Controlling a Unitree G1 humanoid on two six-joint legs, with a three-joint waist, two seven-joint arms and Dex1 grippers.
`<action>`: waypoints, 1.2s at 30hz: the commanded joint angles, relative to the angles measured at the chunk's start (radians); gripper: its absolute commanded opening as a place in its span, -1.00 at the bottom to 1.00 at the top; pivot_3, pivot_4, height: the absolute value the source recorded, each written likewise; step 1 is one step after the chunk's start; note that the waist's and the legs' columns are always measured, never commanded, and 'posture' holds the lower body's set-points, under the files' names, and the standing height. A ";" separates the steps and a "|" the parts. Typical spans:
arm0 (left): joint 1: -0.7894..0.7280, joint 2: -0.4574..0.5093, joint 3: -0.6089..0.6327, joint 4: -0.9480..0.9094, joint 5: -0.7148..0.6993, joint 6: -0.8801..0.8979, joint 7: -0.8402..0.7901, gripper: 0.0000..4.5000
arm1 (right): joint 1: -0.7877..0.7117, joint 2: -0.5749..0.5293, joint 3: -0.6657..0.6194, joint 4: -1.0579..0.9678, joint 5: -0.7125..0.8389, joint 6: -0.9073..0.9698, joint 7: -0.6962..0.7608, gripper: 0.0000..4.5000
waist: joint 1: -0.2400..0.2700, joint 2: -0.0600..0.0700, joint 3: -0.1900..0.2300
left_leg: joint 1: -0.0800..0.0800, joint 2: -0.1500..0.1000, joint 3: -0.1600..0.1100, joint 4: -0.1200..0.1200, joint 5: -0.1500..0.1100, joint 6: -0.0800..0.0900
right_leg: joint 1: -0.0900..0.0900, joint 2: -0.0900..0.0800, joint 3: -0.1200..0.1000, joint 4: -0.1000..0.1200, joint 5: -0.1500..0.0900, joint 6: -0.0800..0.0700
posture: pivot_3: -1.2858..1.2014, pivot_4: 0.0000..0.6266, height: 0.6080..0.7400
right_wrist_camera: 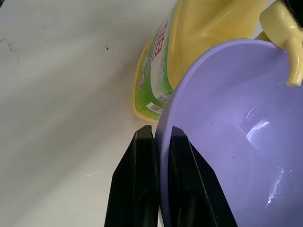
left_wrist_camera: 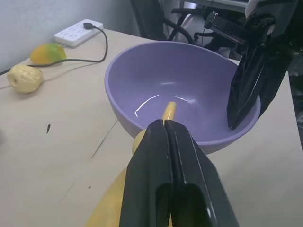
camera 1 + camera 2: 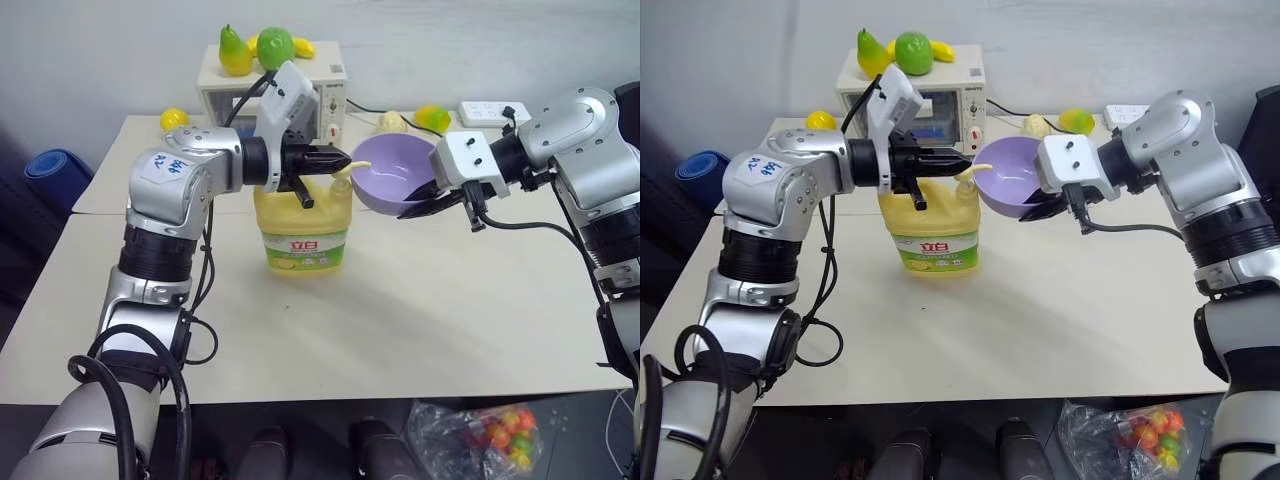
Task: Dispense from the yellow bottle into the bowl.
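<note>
The yellow bottle stands upright on the table, its green-and-white label facing me. My left gripper is shut with nothing between its fingers and lies level on top of the pump nozzle. The spout reaches over the rim of the lavender bowl. The bowl is tilted toward the bottle and held above the table. My right gripper is shut on the bowl's rim, one finger inside and one outside. The inside of the bowl shows a glossy streak below the spout.
A white oven with toy fruits on top stands behind the bottle. A power strip and loose toy fruits lie at the back right. A bag of toys sits below the table's front edge.
</note>
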 commanded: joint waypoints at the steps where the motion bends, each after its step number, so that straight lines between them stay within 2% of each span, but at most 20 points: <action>1: 0.100 -0.010 -0.126 0.086 0.058 0.051 0.002 -0.99 | -0.018 -0.021 -0.022 -0.058 0.043 -0.002 0.071 -1.00 | 0.000 0.000 0.000 | 0.000 0.000 0.000 0.000 0.000 0.000 | 0.000 0.000 0.000 0.000 0.000 0.000 | 0.03 -0.52 1.00; 14: 0.148 -0.014 -0.167 0.077 0.076 0.060 0.016 -0.99 | -0.004 -0.037 -0.024 -0.093 0.057 0.013 0.071 -1.00 | 0.001 0.002 -0.012 | 0.001 0.000 -0.001 0.000 -0.001 0.001 | 0.002 0.000 0.000 -0.002 0.000 0.000 | 0.03 -0.52 1.00; 17: 0.146 -0.012 -0.179 0.082 0.081 0.065 0.020 -0.99 | -0.004 -0.040 -0.020 -0.095 0.061 0.013 0.071 -1.00 | 0.001 0.003 -0.013 | 0.004 0.000 -0.004 -0.001 -0.001 0.001 | 0.009 0.000 0.001 -0.006 0.000 0.000 | 0.03 -0.52 1.00; 20: 0.139 -0.009 -0.189 0.095 0.089 0.046 0.021 -0.99 | -0.006 -0.038 -0.018 -0.093 0.060 0.011 0.071 -1.00 | 0.000 0.004 -0.013 | 0.021 0.001 -0.005 -0.011 -0.002 0.002 | 0.026 0.000 0.001 -0.017 0.000 0.000 | 0.03 -0.52 1.00; 22: 0.136 -0.009 -0.189 0.099 0.092 0.041 0.022 -0.99 | -0.005 -0.037 -0.019 -0.094 0.060 0.011 0.071 -1.00 | 0.000 0.004 -0.013 | 0.026 0.001 -0.006 -0.013 -0.002 0.002 | 0.032 0.000 0.000 -0.020 0.000 0.000 | 0.03 -0.52 1.00; 29: 0.128 -0.010 -0.206 0.125 0.116 0.021 0.014 -0.99 | -0.003 -0.034 -0.022 -0.093 0.057 0.010 0.071 -1.00 | 0.000 0.004 -0.013 | 0.027 0.001 -0.006 -0.014 -0.003 0.002 | 0.033 0.000 0.001 -0.023 0.000 0.000 | 0.03 -0.52 1.00; 36: 0.070 -0.007 -0.096 0.063 0.048 0.011 -0.006 -0.99 | 0.000 -0.028 -0.038 -0.069 0.038 -0.005 0.071 -1.00 | 0.000 0.004 -0.013 | 0.026 0.002 -0.007 -0.014 -0.003 0.002 | 0.033 0.000 0.001 -0.024 0.000 0.000 | 0.03 -0.52 1.00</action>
